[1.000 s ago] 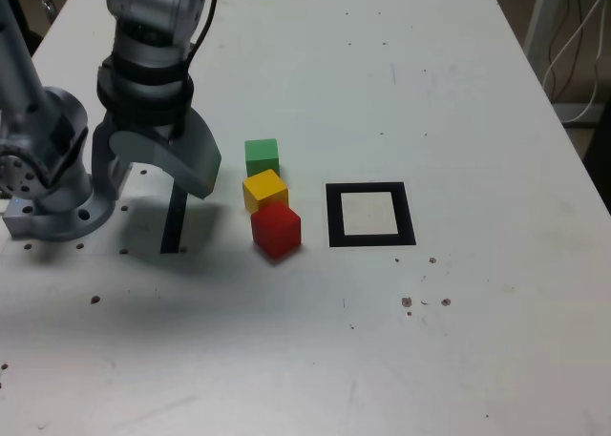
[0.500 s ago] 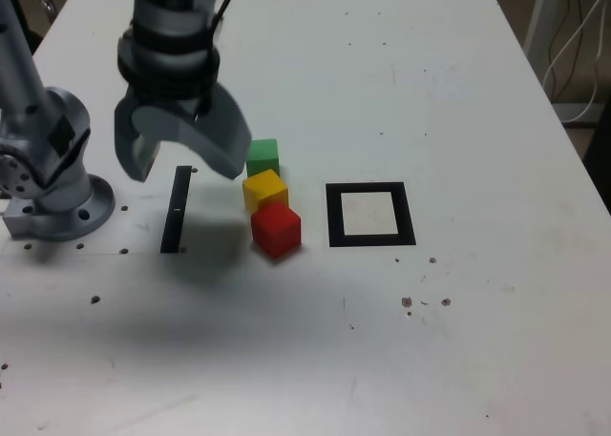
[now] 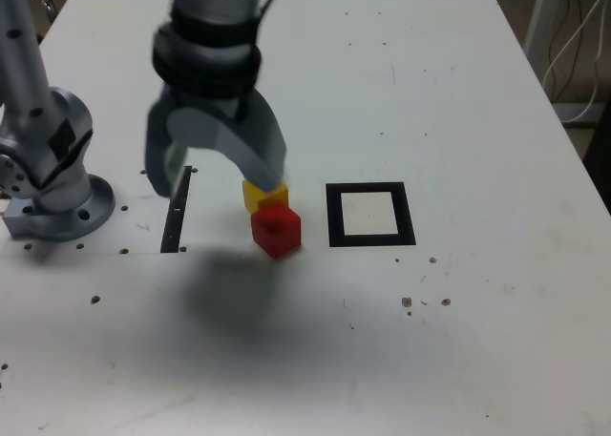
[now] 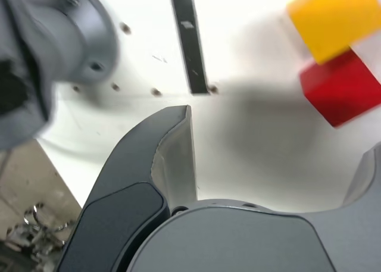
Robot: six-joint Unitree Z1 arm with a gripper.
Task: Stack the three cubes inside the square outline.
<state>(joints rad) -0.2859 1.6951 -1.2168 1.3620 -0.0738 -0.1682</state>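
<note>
From my remote station I read the gripper (image 3: 218, 174) as spread wide and holding nothing: in the exterior view its two grey fingers (image 3: 260, 150) hang apart above the white table (image 3: 458, 121), with one tip over the thin black strip (image 3: 175, 217) and the other over the row of cubes. The wrist view confirms the wide gap, with one dark finger (image 4: 158, 165) in the foreground and the edge of the other at the frame border, nothing between them. The red cube (image 3: 276, 229) sits on the table nearest the camera in the exterior view, and the yellow cube (image 3: 256, 196) lies just behind it, touching or nearly touching it at a corner; its far part is covered by the gripper finger. I cannot locate the green cube in either view; the gripper blocks the spot behind the yellow one. The square outline (image 3: 370, 215) lies flat on the table to the exterior view's right of the red cube, near it but apart, and its white centre holds nothing. The arm's grey base (image 3: 52, 183) stands at the exterior view's left edge, beside the strip.
</note>
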